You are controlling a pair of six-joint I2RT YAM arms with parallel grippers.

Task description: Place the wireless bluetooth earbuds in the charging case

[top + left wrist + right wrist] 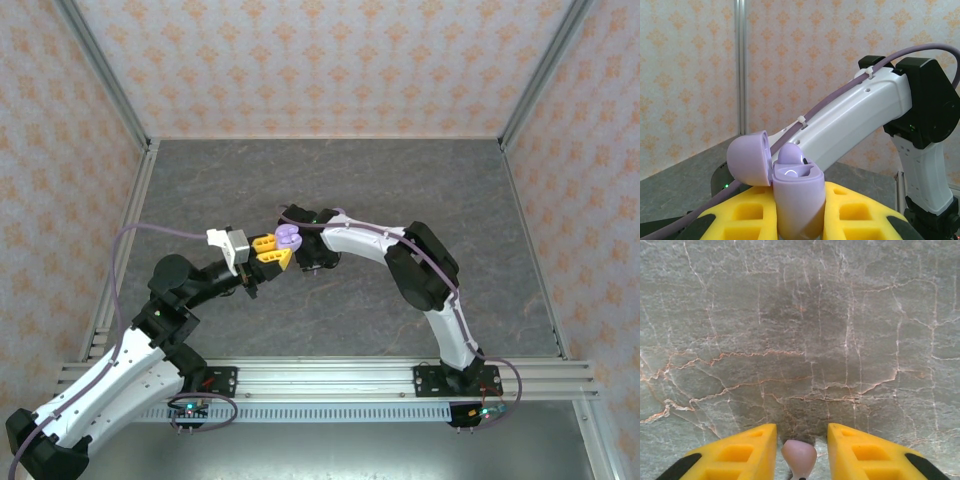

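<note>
A purple charging case stands upright with my left gripper shut on it, yellow fingers pressing both sides. Its lid is swung open to the left, and one purple earbud sits in the far socket. The top view shows the case and left gripper at the table's middle. My right gripper points down at the table with its jaws open. A pale purple earbud lies between its fingers, touching neither; its stem runs off the bottom edge.
The right arm reaches across to just behind the case, its white link close behind the open lid. Grey marbled tabletop stretches around both arms, bounded by patterned walls and metal rails.
</note>
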